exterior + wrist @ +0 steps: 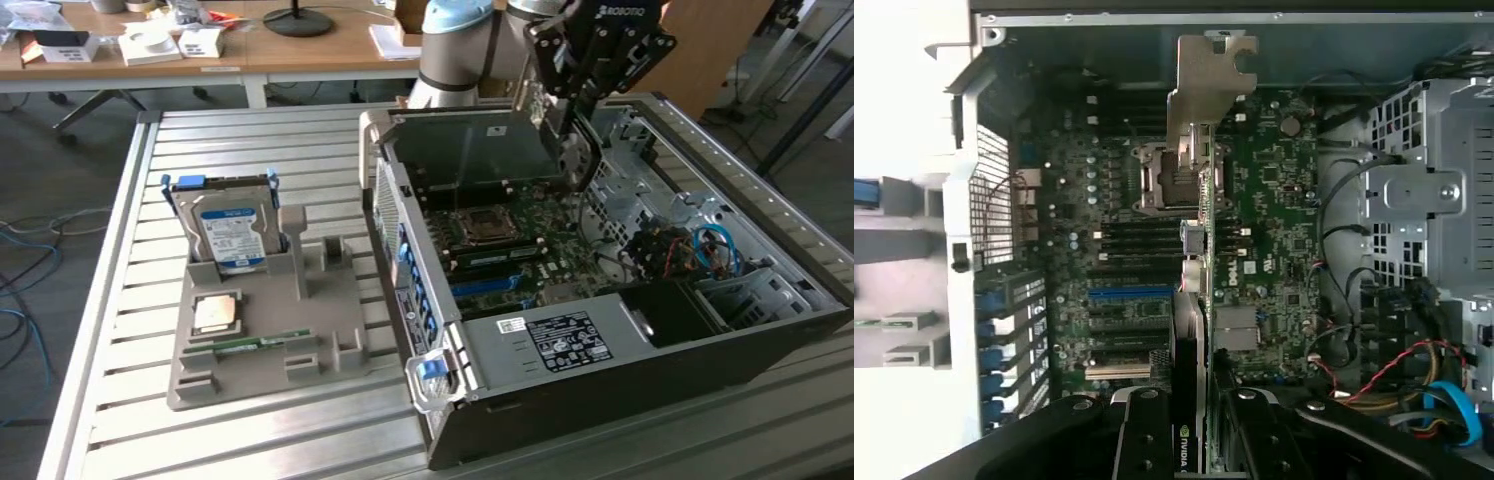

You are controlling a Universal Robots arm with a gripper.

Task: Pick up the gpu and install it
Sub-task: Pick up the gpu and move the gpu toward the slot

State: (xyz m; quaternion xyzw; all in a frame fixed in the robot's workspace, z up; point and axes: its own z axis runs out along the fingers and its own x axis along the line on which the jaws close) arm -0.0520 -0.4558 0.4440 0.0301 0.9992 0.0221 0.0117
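The gripper (583, 90), in the upper right of the exterior view, is clamped on the gpu (575, 150), which hangs edge-on above the open computer case (627, 420) over the motherboard (514, 250). It does not touch a slot. In the wrist view the fingers (1144, 430) pinch the card by its NVIDIA-labelled end, and its metal bracket (1209, 85) points toward the case wall. At the exterior view's left, a grey holder (327, 310) carries an upright hard drive (230, 235), a processor (216, 315) and a green memory stick (247, 347).
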